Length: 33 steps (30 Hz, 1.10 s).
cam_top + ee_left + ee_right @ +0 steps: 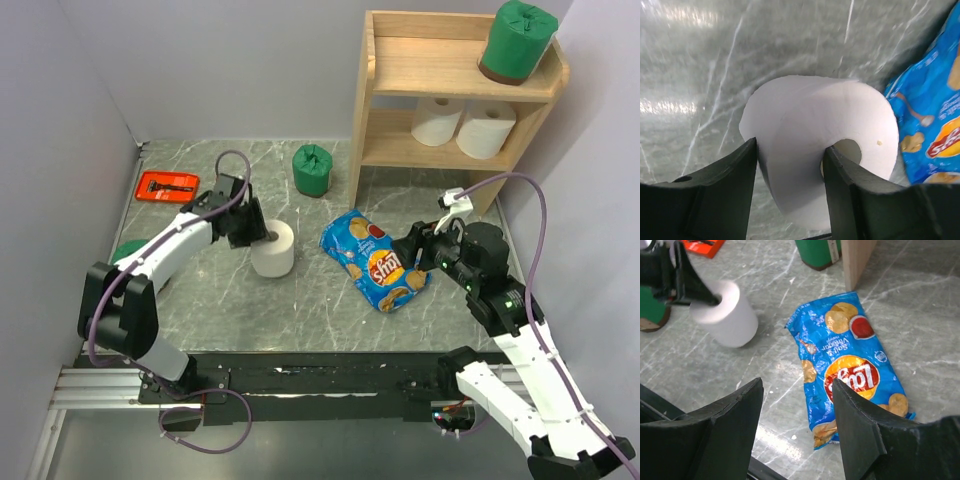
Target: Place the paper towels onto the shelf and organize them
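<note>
Left claw (790, 150) is clamped on the wall of the white roll (840, 110), with one finger seated in its core. Right claw (797, 390) is held released and empty beside the chip bag (850, 365).

Parted right tool (797, 385) hovers over blue chip bag (850, 365).

Between the white roll (273, 248) pinched by our left tool (258, 232) and the shelf (365, 110), we see the chip bag (375, 260) lying flat on the surface and a green roll (312, 170) standing just beside the shelf's left side panel. The lower tier is free left of two white rolls (438, 121). The top tier is free left of another green roll (518, 40).
</note>
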Each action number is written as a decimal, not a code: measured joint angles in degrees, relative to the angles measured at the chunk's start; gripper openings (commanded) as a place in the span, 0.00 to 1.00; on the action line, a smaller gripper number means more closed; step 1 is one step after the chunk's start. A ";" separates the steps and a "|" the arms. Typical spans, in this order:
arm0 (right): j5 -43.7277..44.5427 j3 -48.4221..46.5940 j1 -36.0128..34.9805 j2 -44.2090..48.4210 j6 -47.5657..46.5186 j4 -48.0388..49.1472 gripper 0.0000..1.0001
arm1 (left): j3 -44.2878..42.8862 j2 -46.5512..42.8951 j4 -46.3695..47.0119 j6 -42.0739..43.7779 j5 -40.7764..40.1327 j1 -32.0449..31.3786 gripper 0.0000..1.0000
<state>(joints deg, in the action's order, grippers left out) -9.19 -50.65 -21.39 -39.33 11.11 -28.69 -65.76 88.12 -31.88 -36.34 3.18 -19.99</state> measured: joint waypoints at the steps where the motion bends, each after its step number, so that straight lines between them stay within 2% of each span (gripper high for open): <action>1: 0.31 0.35 0.00 0.11 0.02 0.00 0.65 | 1.79 -0.55 0.61 0.04 0.28 -0.24 0.54; 4: 0.83 1.25 0.00 0.52 0.39 -0.02 0.65 | 4.63 -0.68 1.90 0.26 1.18 -0.35 0.59; 11: 0.13 1.44 -1.14 -1.70 3.26 -0.09 0.65 | 4.92 -1.05 3.13 1.14 3.69 -0.63 0.98; 18: 2.78 -2.32 -7.78 -10.03 5.77 -0.94 0.66 | -4.37 -2.45 -1.11 2.36 2.38 0.72 0.96; 22: 6.10 -5.73 -13.29 -15.93 7.61 -1.14 0.67 | -9.25 -4.96 -1.92 2.71 0.28 6.80 0.96; 27: 10.45 -15.04 -20.87 -26.58 8.17 -0.87 0.69 | -7.39 -8.90 -1.60 0.26 -6.32 17.11 0.96; 33: 13.49 -29.35 -28.24 -43.45 7.06 -0.66 0.71 | -1.14 -10.56 -3.34 -3.28 -12.98 19.06 0.96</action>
<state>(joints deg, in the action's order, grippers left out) 4.29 -80.01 -49.63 -82.78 18.17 -29.34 -66.89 77.56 -35.22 -39.62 -9.80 -0.93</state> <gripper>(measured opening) 0.703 0.966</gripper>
